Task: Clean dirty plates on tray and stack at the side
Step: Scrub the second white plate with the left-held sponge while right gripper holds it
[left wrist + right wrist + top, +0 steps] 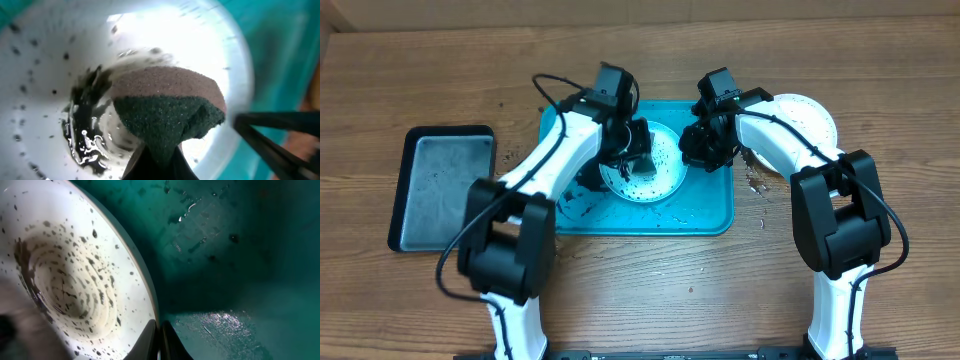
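White plate (pixel 665 178) between inward-bent arms (pixel 555 160); left jaws gripping sponge (pixel 170 100), right jaws its rim.

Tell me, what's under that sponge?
Under the sponge is a white plate with black specks and a wet dark smear, lying in the turquoise tray. The bit of plate right beneath the sponge is covered, so its dirt cannot be seen.
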